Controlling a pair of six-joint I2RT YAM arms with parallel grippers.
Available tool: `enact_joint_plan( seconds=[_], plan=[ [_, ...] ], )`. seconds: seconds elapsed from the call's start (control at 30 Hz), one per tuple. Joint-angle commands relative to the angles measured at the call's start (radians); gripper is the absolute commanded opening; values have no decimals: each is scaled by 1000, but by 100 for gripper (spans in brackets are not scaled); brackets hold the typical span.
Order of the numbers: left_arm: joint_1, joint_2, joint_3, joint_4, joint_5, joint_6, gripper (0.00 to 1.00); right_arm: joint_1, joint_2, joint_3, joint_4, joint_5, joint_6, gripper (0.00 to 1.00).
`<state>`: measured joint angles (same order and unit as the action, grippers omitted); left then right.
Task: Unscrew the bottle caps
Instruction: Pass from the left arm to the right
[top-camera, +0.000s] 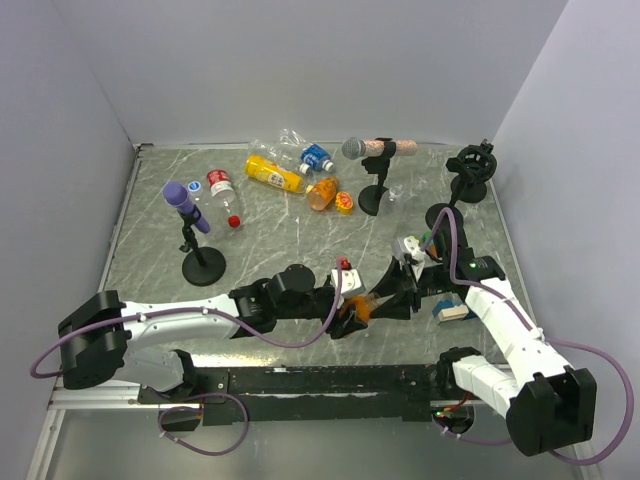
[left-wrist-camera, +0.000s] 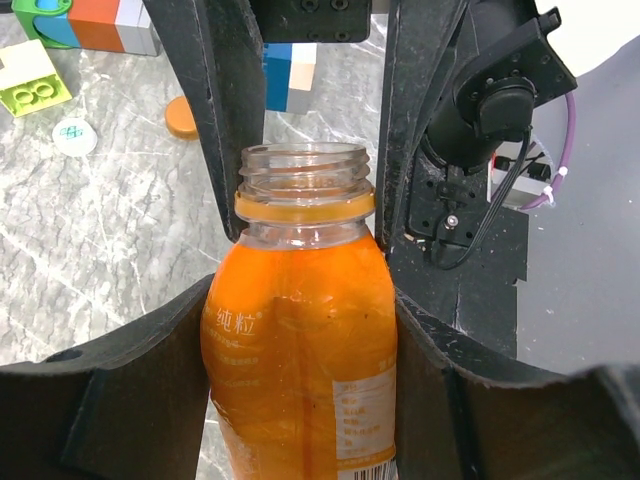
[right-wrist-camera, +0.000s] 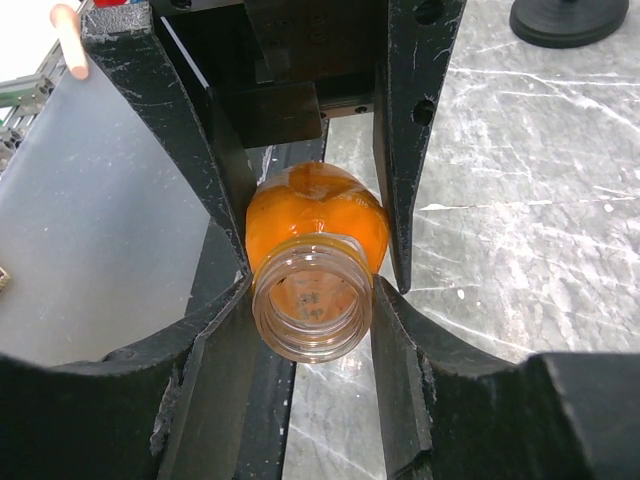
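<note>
A stubby orange bottle (left-wrist-camera: 300, 340) lies between both arms near the table's front, and its threaded neck (right-wrist-camera: 312, 305) is open with no cap on it. My left gripper (left-wrist-camera: 300, 300) is shut on the bottle's body. My right gripper (right-wrist-camera: 312, 295) has a finger pressed against each side of the bare neck. In the top view the bottle (top-camera: 362, 306) shows only as an orange patch between the two grippers. An orange-brown cap (left-wrist-camera: 181, 117) and a white cap (left-wrist-camera: 74, 137) lie loose on the table. A red cap (top-camera: 234, 222) lies further back.
Several more bottles lie at the back: a yellow one (top-camera: 272, 174), a clear red-labelled one (top-camera: 220, 188), a blue-labelled one (top-camera: 312, 157) and an orange one (top-camera: 322, 192). A purple-headed microphone (top-camera: 185, 207) and a grey-headed one (top-camera: 365, 148) stand on black stands. Toy blocks (left-wrist-camera: 33, 85) lie near the grippers.
</note>
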<state>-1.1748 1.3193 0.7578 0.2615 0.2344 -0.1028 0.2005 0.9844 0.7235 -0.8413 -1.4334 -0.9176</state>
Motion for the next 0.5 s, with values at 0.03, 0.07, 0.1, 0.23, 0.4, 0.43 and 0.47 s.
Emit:
enact_joint_plan(
  seconds=[0.03,0.07,0.1,0.23,0.4,0.43,0.47],
  plan=[
    [-2,-31,26,24,-72,-31,69,8,3,60,-10,-30,-24,9],
    [-2,-34,20,25,-82,-35,73,8,5,65,-15,-25,-24,8],
    [-2,-40,15,27,-90,-38,75,8,5,70,-21,-21,-26,7],
    [-2,-63,14,9,-98,-44,83,8,5,80,-30,-9,-29,4],
    [-2,-95,8,-22,-107,-49,93,7,-3,82,-21,8,-21,2],
    [-2,-101,3,-24,-109,-51,93,7,-4,83,-21,13,-18,2],
    [-2,-107,-2,-24,-109,-51,94,5,-6,83,-18,16,-15,1]
  ],
)
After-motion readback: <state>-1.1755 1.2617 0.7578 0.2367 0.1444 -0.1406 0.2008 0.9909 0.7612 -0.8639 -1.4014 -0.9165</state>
